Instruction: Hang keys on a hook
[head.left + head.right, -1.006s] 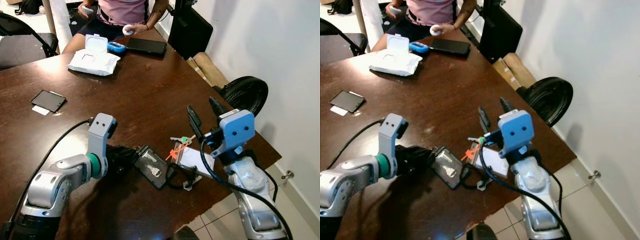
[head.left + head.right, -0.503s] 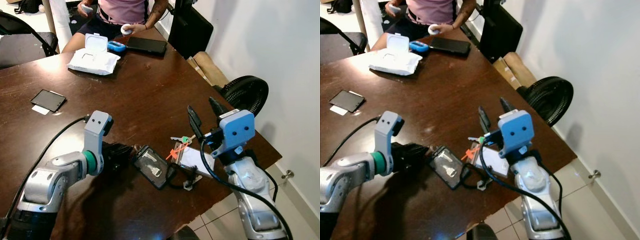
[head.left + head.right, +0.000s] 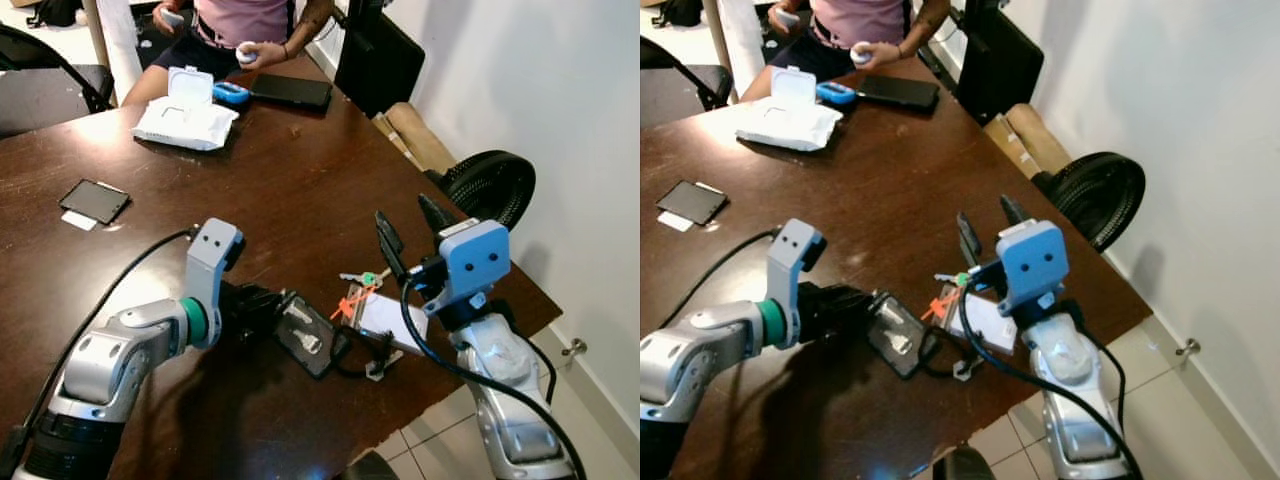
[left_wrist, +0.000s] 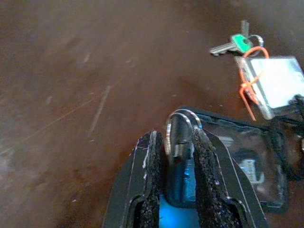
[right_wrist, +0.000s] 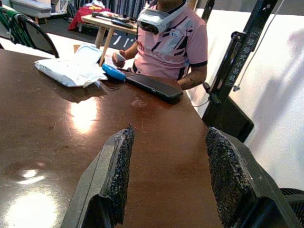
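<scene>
Your left gripper (image 4: pixel 173 142) is closed on a key ring (image 4: pixel 183 118) attached to a clear badge holder (image 3: pixel 308 332). The green-capped keys (image 3: pixel 362 279) lie just beyond it. They're light, stiff and slippery; pinch the ring. Your right gripper (image 3: pixel 408 228) hovers open.

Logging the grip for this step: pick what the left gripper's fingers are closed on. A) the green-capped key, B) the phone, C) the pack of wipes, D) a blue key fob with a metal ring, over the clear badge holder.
D: in the left wrist view the left gripper is shut on the metal ring at the badge holder, while the green-capped key lies apart on the table.
</scene>
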Controlling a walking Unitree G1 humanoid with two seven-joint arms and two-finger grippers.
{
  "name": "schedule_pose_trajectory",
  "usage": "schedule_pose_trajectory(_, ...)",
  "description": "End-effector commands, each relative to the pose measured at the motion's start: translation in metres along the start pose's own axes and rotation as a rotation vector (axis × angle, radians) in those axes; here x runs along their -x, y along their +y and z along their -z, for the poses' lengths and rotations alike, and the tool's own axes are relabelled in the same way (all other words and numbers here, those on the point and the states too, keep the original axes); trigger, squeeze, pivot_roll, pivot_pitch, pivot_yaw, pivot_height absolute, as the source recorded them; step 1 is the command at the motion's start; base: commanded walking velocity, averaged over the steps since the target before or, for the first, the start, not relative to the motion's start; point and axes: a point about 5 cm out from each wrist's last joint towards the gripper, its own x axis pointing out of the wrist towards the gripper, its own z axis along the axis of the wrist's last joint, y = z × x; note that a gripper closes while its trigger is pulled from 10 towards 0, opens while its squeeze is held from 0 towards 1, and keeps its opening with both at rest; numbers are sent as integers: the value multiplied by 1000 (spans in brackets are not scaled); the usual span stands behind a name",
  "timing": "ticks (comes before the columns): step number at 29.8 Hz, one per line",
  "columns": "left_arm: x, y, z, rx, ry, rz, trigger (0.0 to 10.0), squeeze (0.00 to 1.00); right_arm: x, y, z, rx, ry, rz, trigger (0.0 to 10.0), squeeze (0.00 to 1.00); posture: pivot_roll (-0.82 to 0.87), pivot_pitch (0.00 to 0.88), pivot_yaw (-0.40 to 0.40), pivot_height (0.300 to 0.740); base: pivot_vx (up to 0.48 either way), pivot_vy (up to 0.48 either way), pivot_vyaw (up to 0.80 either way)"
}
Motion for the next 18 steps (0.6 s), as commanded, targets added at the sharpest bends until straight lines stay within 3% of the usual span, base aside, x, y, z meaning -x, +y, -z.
schedule_pose_trajectory(1,-1,-7,3,-19,9,42,10000,0,2,1,1,-2,5,6,10000,0,-38,131,58,740,0,0,0)
schedule_pose_trajectory(18,0,-10,16,3,37,59,10000,0,2,1,1,-3,8,8,10000,0,-36,142,59,740,0,0,0)
